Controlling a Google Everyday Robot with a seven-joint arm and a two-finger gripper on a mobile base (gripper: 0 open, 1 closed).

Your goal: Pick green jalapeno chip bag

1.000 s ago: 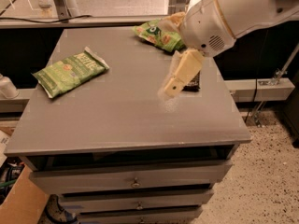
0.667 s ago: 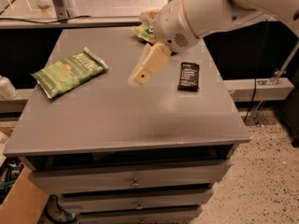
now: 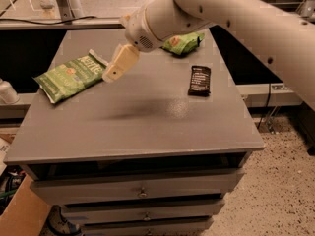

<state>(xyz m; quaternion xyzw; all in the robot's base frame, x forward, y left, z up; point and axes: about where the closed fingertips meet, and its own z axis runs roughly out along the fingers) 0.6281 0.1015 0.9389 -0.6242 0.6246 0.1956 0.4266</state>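
The green jalapeno chip bag (image 3: 68, 76) lies flat at the left side of the grey table top (image 3: 142, 122). It is light green with white lettering and pale sealed ends. My gripper (image 3: 117, 67) hangs from the white arm above the table, just right of the bag's right end, its cream fingers pointing down and left. It holds nothing that I can see.
A brighter green bag with orange pictures (image 3: 183, 43) lies at the back, partly behind the arm. A black bar (image 3: 199, 80) lies at the right. The table has drawers below. A white bottle (image 3: 7, 92) stands off the left edge.
The arm has swung left across the table, carrying the gripper from near the black bar to just beside the light-green bag. The bags and bar have not moved.
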